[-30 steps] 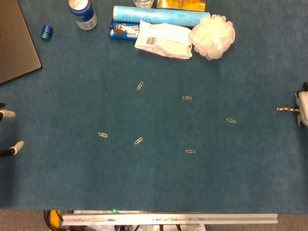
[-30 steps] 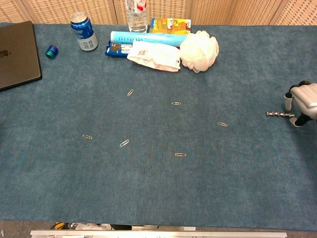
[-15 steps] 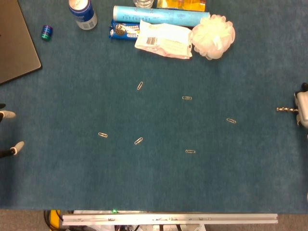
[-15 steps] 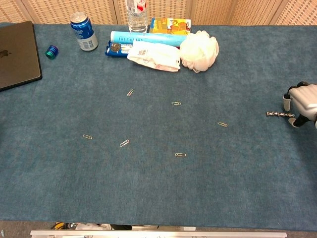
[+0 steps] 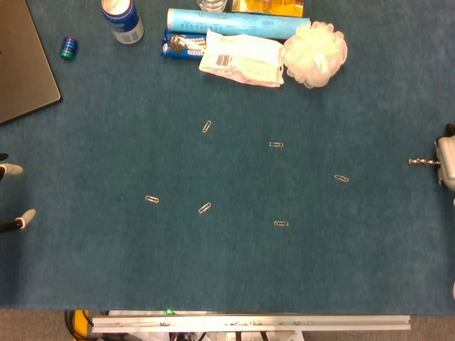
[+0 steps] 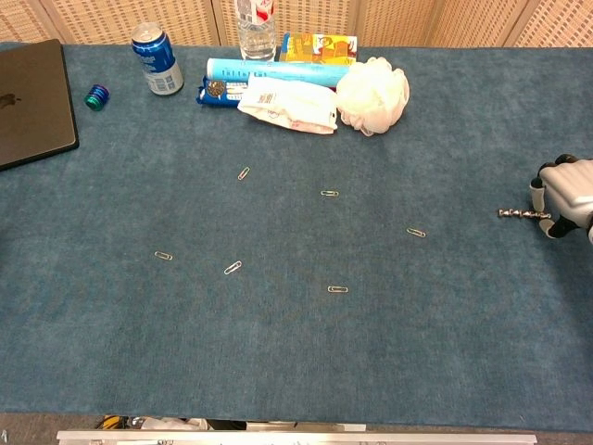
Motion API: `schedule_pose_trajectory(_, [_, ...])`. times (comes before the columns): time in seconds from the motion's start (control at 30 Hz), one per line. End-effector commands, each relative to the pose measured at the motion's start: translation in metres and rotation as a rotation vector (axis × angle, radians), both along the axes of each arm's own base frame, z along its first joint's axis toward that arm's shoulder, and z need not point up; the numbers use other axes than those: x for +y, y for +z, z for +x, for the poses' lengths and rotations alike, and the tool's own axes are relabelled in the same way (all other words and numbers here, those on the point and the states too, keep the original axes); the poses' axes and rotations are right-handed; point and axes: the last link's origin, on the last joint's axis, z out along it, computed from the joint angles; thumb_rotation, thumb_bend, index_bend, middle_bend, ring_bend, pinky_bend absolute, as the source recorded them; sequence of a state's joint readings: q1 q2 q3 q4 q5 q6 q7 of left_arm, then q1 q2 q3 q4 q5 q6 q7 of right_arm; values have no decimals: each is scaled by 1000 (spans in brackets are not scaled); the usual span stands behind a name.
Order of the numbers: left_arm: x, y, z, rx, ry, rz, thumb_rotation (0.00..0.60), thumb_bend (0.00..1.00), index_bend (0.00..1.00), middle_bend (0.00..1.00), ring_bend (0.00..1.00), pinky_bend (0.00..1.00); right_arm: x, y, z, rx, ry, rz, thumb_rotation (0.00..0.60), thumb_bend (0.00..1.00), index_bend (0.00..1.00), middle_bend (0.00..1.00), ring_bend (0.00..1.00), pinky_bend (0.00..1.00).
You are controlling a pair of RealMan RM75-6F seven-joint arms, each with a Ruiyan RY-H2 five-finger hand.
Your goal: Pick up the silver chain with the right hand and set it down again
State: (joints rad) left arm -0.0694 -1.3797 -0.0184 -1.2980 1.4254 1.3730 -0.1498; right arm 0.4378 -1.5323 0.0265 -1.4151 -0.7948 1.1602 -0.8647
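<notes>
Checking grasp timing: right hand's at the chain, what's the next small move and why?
Probably close the fingers on the near end of the silver chain and lift slightly. The right hand sits at the chain's right end, which lies flat on the blue mat; whether it is already pinched isn't clear.

We see open blue carpeted tabletop (image 6: pixel 278 352) all around the short silver chain (image 6: pixel 523 214) except at its right end, where the right hand (image 6: pixel 567 195) sits; nearest leftward lies one small paperclip (image 6: pixel 416 232).
</notes>
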Motion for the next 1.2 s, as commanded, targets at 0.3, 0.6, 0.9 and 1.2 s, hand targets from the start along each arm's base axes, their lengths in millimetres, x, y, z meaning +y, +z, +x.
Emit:
schedule_pose_trajectory(0.3, [-1, -1, -1, -4, -3, -5, 600, 110, 319, 203, 217, 480, -1, -2, 0, 6, 0, 2, 600, 306, 513, 236, 104, 247])
schedule_pose_trajectory(0.6, [-1, 0, -1, -5, -4, -3, 600, 110, 319, 203, 217, 480, -1, -3, 0, 14, 1, 6, 600, 308, 513, 238, 104, 247])
schedule_pose_trajectory(0.9, [-2, 1, -2, -8, -5, -2, 600, 110, 319, 204, 217, 480, -1, -6, 1, 15, 3, 10, 600, 310, 513, 238, 104, 247])
schedule_pose_trajectory(1.2, [-2, 0, -3, -11, -1, -2, 600, 110, 319, 204, 217, 480, -2, -5, 3, 19, 8, 9, 600, 328, 533, 243, 104, 247])
